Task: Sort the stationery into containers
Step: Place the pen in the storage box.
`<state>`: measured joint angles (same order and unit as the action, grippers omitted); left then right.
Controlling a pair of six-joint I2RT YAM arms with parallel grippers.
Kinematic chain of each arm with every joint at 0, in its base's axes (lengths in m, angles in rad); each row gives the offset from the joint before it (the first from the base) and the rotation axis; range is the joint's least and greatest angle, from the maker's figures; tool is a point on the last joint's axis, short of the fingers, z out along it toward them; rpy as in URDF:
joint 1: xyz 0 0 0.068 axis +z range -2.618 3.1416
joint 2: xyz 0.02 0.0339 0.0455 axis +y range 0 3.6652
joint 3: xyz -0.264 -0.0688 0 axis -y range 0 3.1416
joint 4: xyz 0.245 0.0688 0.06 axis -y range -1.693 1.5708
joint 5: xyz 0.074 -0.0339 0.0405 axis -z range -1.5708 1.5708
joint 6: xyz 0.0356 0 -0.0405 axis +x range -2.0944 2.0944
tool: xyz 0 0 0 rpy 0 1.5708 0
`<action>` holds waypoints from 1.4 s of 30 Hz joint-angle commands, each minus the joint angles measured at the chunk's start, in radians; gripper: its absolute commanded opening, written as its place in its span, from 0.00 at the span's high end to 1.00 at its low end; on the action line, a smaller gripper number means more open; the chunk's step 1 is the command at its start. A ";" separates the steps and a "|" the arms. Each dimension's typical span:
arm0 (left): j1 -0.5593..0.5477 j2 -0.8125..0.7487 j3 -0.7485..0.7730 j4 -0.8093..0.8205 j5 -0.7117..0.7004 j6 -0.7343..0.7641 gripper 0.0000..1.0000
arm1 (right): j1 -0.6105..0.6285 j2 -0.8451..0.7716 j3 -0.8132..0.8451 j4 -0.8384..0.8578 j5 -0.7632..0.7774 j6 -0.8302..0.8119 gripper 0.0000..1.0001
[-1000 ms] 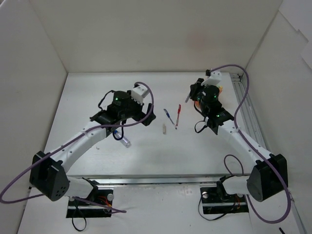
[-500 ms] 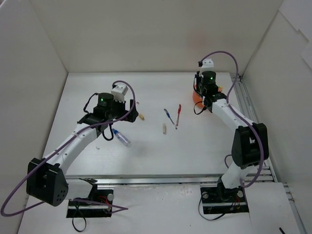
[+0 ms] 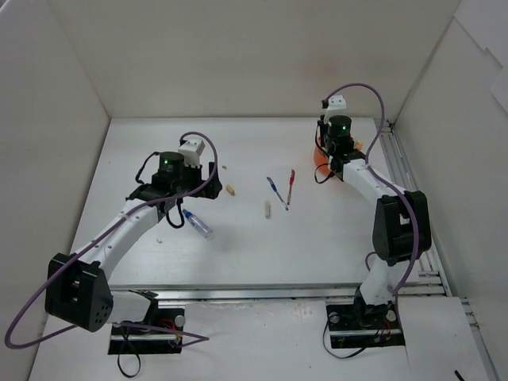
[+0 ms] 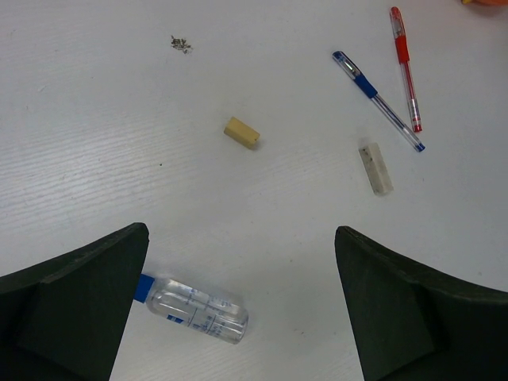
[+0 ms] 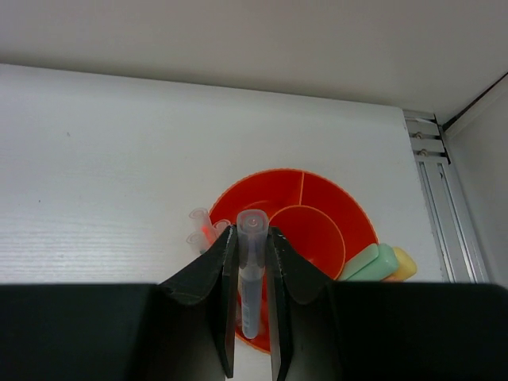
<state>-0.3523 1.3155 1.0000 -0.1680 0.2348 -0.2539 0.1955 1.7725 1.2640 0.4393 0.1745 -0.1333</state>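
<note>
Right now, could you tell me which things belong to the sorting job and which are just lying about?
Job: orange pot, blue pen, red pen, beige stub, pale stub, blue-capped tube, clear pen in right gripper.
Lying about: dark specks.

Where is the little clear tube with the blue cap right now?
Top view: the blue-capped clear tube lies flat on the table's left side, beside the left arm. In the left wrist view it sits by the open left gripper.
</note>
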 commanded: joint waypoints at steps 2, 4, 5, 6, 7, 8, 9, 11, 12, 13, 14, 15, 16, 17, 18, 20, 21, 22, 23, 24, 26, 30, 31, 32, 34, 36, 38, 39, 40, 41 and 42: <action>0.003 -0.015 0.031 0.041 0.005 -0.019 0.00 | -0.021 -0.065 0.021 0.127 -0.041 -0.009 1.00; 0.003 -0.019 0.020 0.056 0.004 -0.021 0.00 | -0.036 -0.062 0.032 0.127 -0.053 -0.005 1.00; 0.003 -0.018 0.017 0.059 0.008 -0.021 0.00 | -0.036 -0.047 0.038 0.127 -0.053 -0.005 1.00; 0.003 -0.016 0.020 0.059 0.011 -0.019 0.00 | -0.048 -0.041 0.043 0.127 -0.055 -0.005 1.00; 0.003 -0.009 0.023 0.052 0.009 -0.018 0.00 | -0.053 -0.033 0.044 0.127 -0.066 -0.005 1.00; 0.003 -0.007 0.028 0.048 0.006 -0.018 0.00 | -0.062 -0.019 0.043 0.130 -0.099 -0.006 1.00; 0.003 -0.007 0.028 0.050 0.000 -0.022 0.00 | -0.067 -0.012 0.038 0.134 -0.112 -0.008 1.00; 0.003 -0.002 0.022 0.061 -0.002 -0.022 0.00 | -0.070 0.014 0.031 0.148 -0.133 -0.008 1.00; 0.003 0.004 0.025 0.058 0.000 -0.019 0.00 | -0.070 0.024 0.029 0.151 -0.142 -0.011 1.00; 0.003 0.008 0.028 0.052 -0.005 -0.019 0.00 | -0.071 0.033 0.028 0.151 -0.151 -0.012 1.00; 0.003 0.010 0.032 0.050 -0.006 -0.018 0.00 | -0.070 0.051 0.026 0.159 -0.168 -0.014 1.00; 0.003 0.013 0.031 0.051 -0.009 -0.018 0.00 | -0.070 0.064 0.028 0.164 -0.167 -0.018 1.00; 0.003 0.014 0.031 0.054 -0.011 -0.021 0.00 | -0.071 0.071 0.028 0.164 -0.200 -0.017 1.00; 0.003 0.016 0.029 0.055 -0.009 -0.022 0.00 | -0.071 0.083 0.028 0.164 -0.211 -0.011 1.00; 0.003 0.017 0.029 0.055 -0.006 -0.021 0.00 | -0.070 0.087 0.029 0.164 -0.216 0.001 1.00; 0.003 0.016 0.028 0.051 -0.009 -0.018 0.00 | -0.070 0.084 0.012 0.168 -0.231 0.015 1.00; 0.003 0.013 0.026 0.051 -0.011 -0.018 0.00 | -0.071 0.078 -0.009 0.174 -0.233 0.026 1.00; 0.003 0.010 0.025 0.050 -0.009 -0.015 0.00 | -0.071 0.074 -0.020 0.183 -0.237 0.032 0.98; 0.003 0.008 0.022 0.053 -0.011 -0.016 0.00 | -0.071 0.064 -0.029 0.184 -0.234 0.035 0.92; 0.003 0.005 0.020 0.053 -0.014 -0.015 0.00 | -0.070 0.055 -0.049 0.184 -0.233 0.043 0.89; 0.003 0.004 0.020 0.050 -0.014 -0.013 0.00 | -0.071 0.018 -0.077 0.185 -0.225 0.050 0.77; 0.003 -0.009 0.011 0.054 0.003 -0.015 0.00 | -0.070 -0.083 -0.167 0.193 -0.222 0.064 0.56; 0.003 -0.010 0.005 0.058 0.006 -0.013 0.00 | -0.068 -0.128 -0.176 0.193 -0.216 0.064 0.52; 0.003 -0.013 0.002 0.059 0.006 -0.015 0.00 | -0.064 -0.148 -0.186 0.193 -0.214 0.064 0.50; 0.003 -0.027 -0.004 0.070 0.018 -0.018 0.00 | -0.062 -0.217 -0.218 0.191 -0.208 0.064 0.41; 0.003 -0.041 -0.015 0.076 0.031 -0.021 0.00 | -0.054 -0.264 -0.250 0.191 -0.198 0.067 0.32; 0.003 -0.053 -0.031 0.078 0.035 -0.024 0.00 | -0.039 -0.335 -0.281 0.190 -0.194 0.067 0.26; 0.003 -0.065 -0.043 0.084 0.041 -0.027 0.00 | -0.021 -0.378 -0.288 0.179 -0.182 0.067 0.18; 0.003 -0.071 -0.049 0.090 0.047 -0.028 0.00 | -0.008 -0.398 -0.291 0.162 -0.185 0.067 0.04; 0.003 -0.087 -0.055 0.096 0.050 -0.030 0.00 | -0.002 -0.413 -0.295 0.139 -0.193 0.081 0.02; 0.003 -0.090 -0.061 0.108 0.057 -0.034 0.00 | 0.010 -0.424 -0.290 0.115 -0.202 0.095 0.02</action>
<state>-0.3523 1.2842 0.9348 -0.1356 0.2630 -0.2703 0.1719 1.4063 0.9730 0.5392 -0.0261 -0.0654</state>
